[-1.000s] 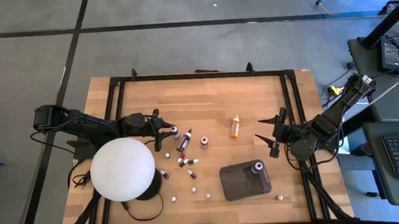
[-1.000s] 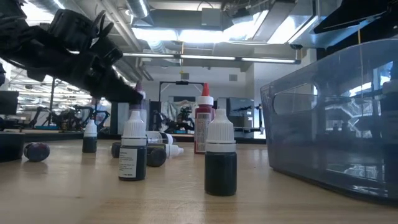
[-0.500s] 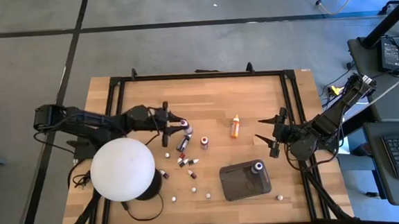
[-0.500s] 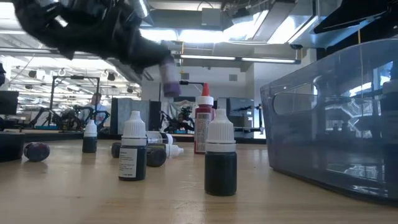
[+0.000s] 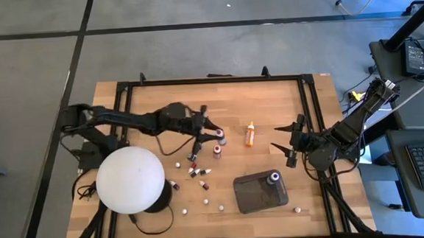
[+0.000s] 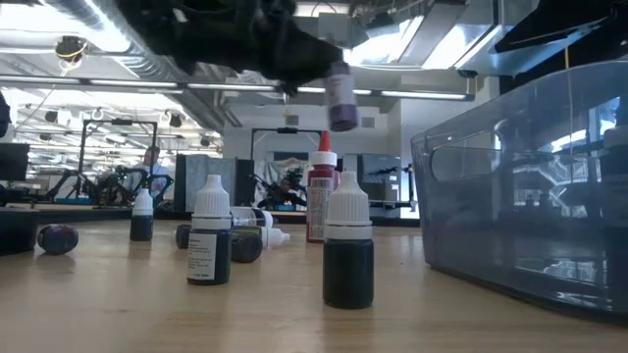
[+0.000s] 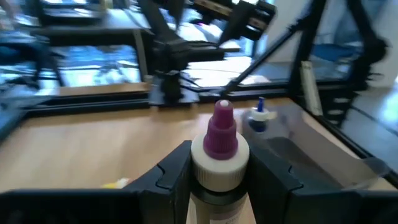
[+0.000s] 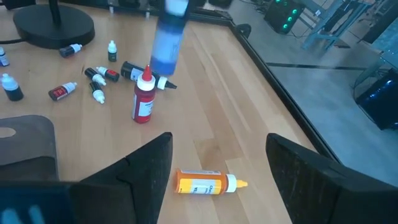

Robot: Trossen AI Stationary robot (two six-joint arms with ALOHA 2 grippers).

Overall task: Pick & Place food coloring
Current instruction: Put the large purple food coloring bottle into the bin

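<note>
My left gripper (image 5: 213, 136) reaches out over the middle of the table, shut on a small food coloring bottle (image 7: 219, 149) with a purple tip and a white collar. That bottle (image 6: 341, 98) hangs high above the tabletop. More food coloring bottles (image 5: 197, 168) stand or lie scattered beneath it. Among them are an upright red one (image 8: 143, 99) and a longer orange one (image 8: 205, 183) lying on its side. One bottle (image 5: 274, 177) stands in the dark grey tray (image 5: 257, 197). My right gripper (image 5: 287, 147) waits open near the table's right edge, holding nothing. My left gripper pinches the bottle between its two fingers (image 7: 171, 171), on the bottle's shoulder just under the white collar (image 7: 214, 177). The fingers come roughly level from the table's left side. The bottle stands about upright in the hold, tip up, lifted clear of the table.
A big white dome (image 5: 130, 180) on a dark base covers the table's near left part. A black frame (image 5: 309, 113) runs around the tabletop. Bare wood lies at the far side, beyond the orange bottle (image 5: 250, 134).
My left gripper has risen and travelled toward the table's right edge, stretching out from the left. The purple-tipped bottle has gone with it: from down among the others to well above them, clear of the table.
</note>
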